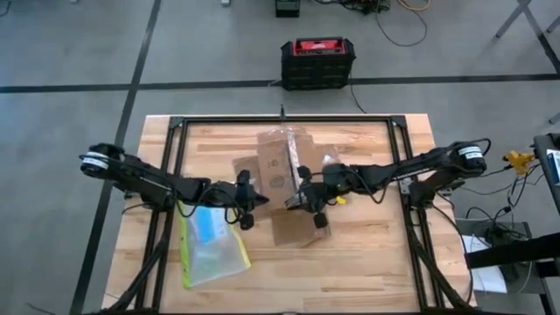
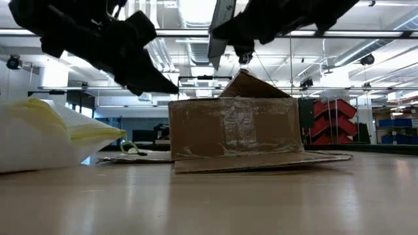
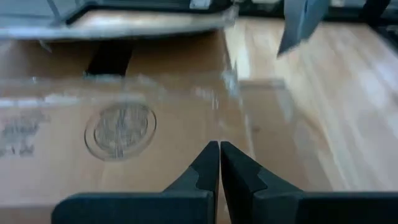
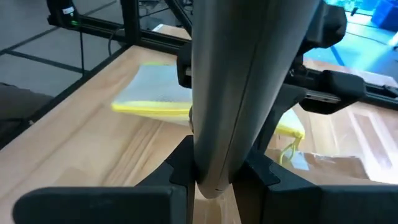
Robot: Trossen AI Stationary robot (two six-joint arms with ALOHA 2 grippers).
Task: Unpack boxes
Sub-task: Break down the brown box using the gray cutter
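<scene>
Cardboard carton [image 1: 282, 179] lies mid-table with its flaps splayed, clear tape [image 2: 235, 130] shining across the side facing the low camera. My right gripper [image 4: 214, 168] hangs just above it, fingers clamped on a flat grey blade-like tool [image 4: 239, 81]. My left gripper [image 3: 219, 163] sits at the carton's left edge, fingers pressed together on nothing. I judge the risk is the tool slipping in the clamp or skating off the slick tape, shoving the light carton aside. I cannot see inside the carton. The clear pouch with yellow-green edge [image 1: 208, 245] holds something pale blue.
</scene>
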